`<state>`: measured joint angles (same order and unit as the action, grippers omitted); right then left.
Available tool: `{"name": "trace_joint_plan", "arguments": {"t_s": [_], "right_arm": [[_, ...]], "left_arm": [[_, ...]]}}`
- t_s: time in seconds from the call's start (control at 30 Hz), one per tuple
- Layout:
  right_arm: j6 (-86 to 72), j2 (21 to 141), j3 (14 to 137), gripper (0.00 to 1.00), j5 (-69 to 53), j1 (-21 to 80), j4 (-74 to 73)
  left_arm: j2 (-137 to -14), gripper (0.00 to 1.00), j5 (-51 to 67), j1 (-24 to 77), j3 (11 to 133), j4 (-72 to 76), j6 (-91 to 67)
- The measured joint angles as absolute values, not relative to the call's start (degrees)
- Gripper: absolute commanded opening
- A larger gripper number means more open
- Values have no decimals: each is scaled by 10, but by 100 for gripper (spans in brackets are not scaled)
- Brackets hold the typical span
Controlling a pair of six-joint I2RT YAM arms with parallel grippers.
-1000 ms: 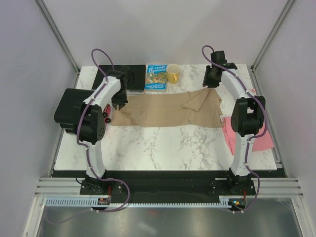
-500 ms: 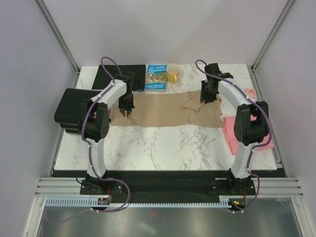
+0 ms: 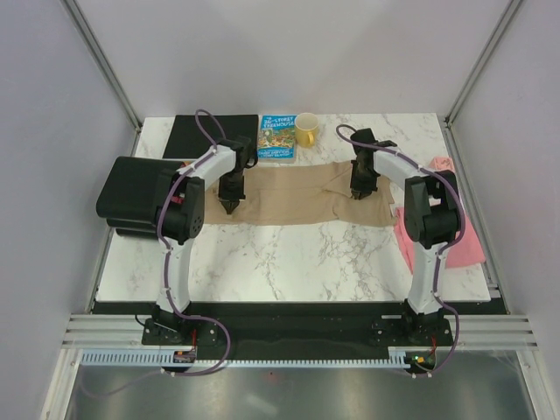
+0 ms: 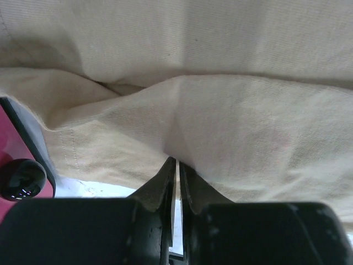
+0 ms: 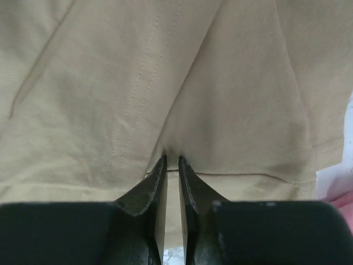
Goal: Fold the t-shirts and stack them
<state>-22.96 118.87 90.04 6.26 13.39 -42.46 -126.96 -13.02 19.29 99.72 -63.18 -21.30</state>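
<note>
Both grippers pinching the tan tee, pink one parked on the right

So the tan t-shirt (image 3: 297, 194) is spread in a wide strip across the far half of the marble table (image 3: 289, 258), just on the near side of the book (image 3: 276, 138) and yellow mug (image 3: 306, 129). The left gripper (image 3: 227, 206) is down on its left end, and the wrist cam shows the fingers pressed nearly together with a pucker of tan cloth nipped at the tips. The right gripper (image 3: 359, 191) is down towards the right end with the same deal, a narrow gap and a fold caught at the tips. The pink t-shirt (image 3: 468, 247) lies at the right edge, just beside the tan one, partly under the right arm.
</note>
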Motion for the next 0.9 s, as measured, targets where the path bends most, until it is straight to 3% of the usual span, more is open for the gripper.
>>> {"name": "trace_joint_plan", "arguments": {"t_s": [0.13,0.2,0.9], "right_arm": [[-243,1200,900,3,68,133,-424],[-248,1206,905,0,71,133,-425],[-248,1361,1169,1,110,119,-511]], "left_arm": [[-1270,2,-129,199,997,-633,-213],[-1271,2,-128,201,997,-633,-211],[-1226,2,-100,287,891,-677,-205]]}}
